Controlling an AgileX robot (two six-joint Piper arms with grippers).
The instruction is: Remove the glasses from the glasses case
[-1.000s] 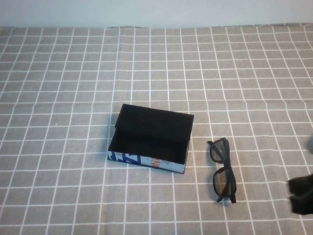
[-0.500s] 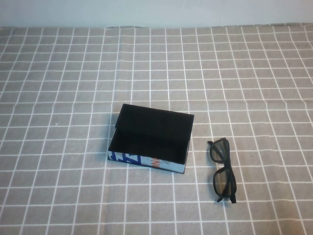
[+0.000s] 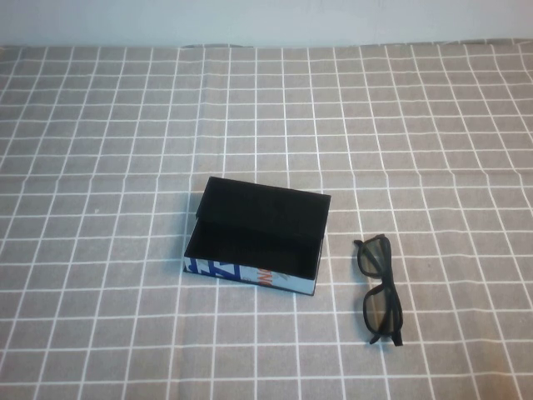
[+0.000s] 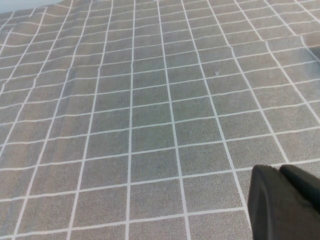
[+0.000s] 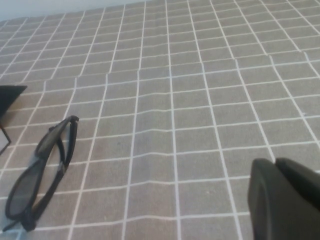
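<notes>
The glasses case (image 3: pixel 256 236) lies open in the middle of the table, its black lining bare and its blue, white and orange printed side facing me. The black glasses (image 3: pixel 381 287) lie folded shut on the cloth just right of the case, apart from it. They also show in the right wrist view (image 5: pixel 42 170), with a corner of the case (image 5: pixel 10 95) beside them. My right gripper (image 5: pixel 274 162) is shut and empty, well off to the right of the glasses. My left gripper (image 4: pixel 277 169) is shut and empty over bare cloth. Neither gripper shows in the high view.
A grey cloth with a white grid (image 3: pixel 100 125) covers the whole table. A pale wall (image 3: pixel 266 21) runs along the far edge.
One second ago my right gripper showed at the right edge of the high view; it has since drawn back out of that view. Case and glasses have not moved.
</notes>
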